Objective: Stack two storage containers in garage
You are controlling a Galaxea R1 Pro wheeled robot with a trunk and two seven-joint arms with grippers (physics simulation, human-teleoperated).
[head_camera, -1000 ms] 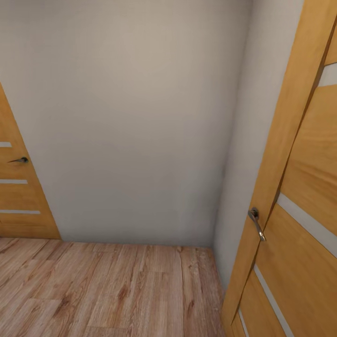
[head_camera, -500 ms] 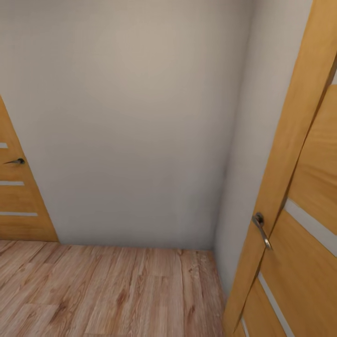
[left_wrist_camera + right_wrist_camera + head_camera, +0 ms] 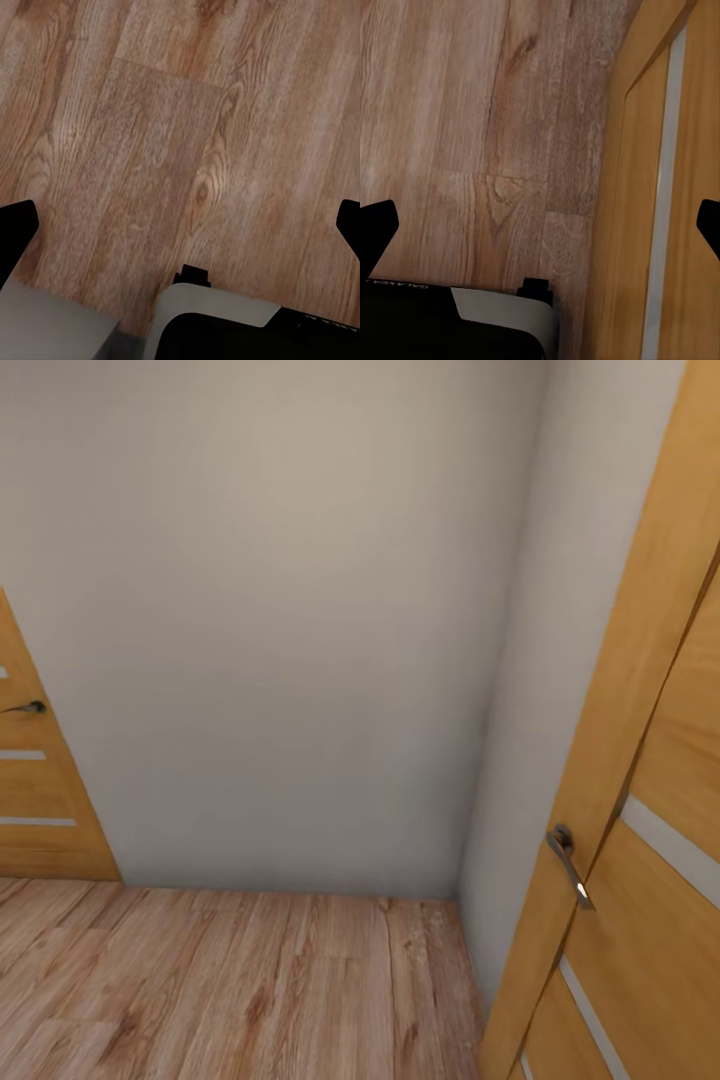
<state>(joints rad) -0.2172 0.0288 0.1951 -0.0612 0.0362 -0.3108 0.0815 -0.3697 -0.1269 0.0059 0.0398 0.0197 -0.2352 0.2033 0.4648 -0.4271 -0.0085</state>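
Observation:
The storage containers are out of view. I face a corner of a pale wall [image 3: 280, 610] above a light wood-plank floor [image 3: 250, 980]. In the left wrist view, my left gripper [image 3: 180, 225] hangs open over the planks [image 3: 165, 135], its black fingertips wide apart with nothing between them. My right gripper [image 3: 540, 225] is open too and empty, above the planks and close beside a wooden door [image 3: 675, 187].
A wooden door [image 3: 650, 880] with pale slats and a metal handle [image 3: 568, 863] stands very near on the right. Another slatted door [image 3: 35, 800] with a handle [image 3: 28, 707] is at the far left. The wall blocks the way ahead.
The whole view has shifted: the camera has moved. The right door now sits further right and lower in the picture, and the left door has slid toward the left edge.

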